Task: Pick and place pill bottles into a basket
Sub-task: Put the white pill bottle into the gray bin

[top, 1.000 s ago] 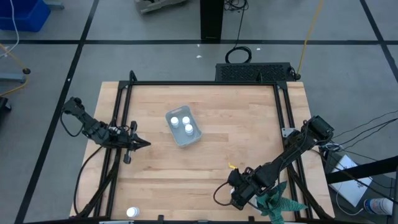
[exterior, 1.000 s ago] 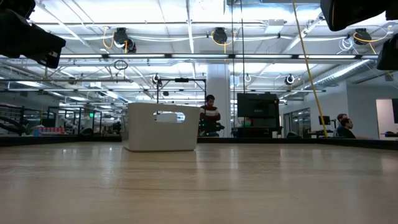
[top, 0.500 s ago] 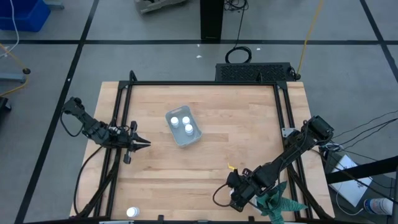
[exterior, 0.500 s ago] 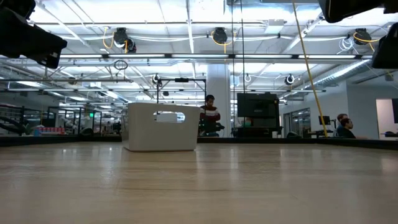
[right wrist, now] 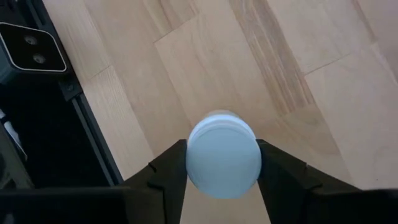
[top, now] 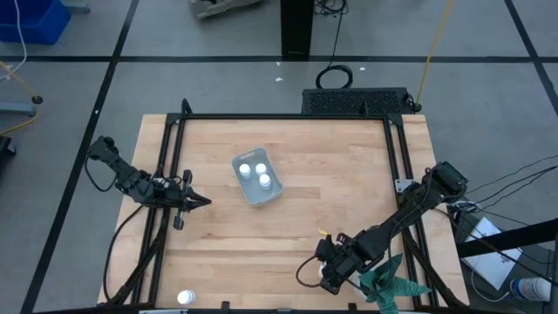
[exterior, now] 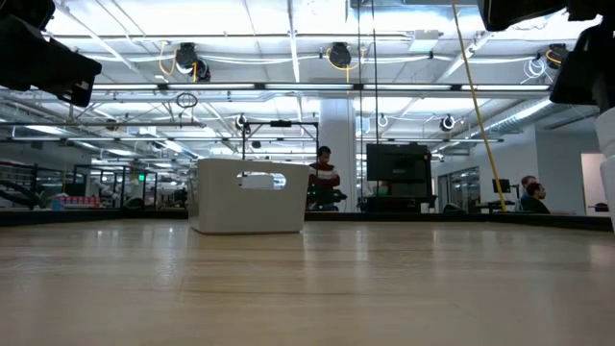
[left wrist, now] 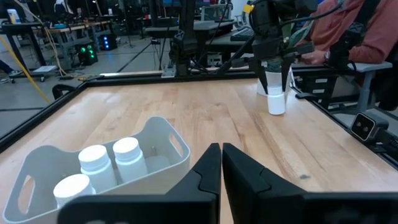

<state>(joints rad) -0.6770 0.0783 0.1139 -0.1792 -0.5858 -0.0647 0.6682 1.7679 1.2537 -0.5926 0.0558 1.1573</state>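
I have a pill bottle (right wrist: 223, 154) pinched between the right tool's (right wrist: 223, 180) two fingers, near the front right corner of the tabletop (top: 331, 174); whether it stands on the wood or is just clear of it I cannot tell. It looks light, rigid and smooth, so I judge it could slip or swing; gripping the sides below the cap seems safest. Three bottles already stand in the basket (top: 258, 180), left of the tabletop's centre, and another bottle (top: 184, 298) sits at the front left edge. The left tool (top: 193, 201) waits at the left edge, its fingers closed on nothing
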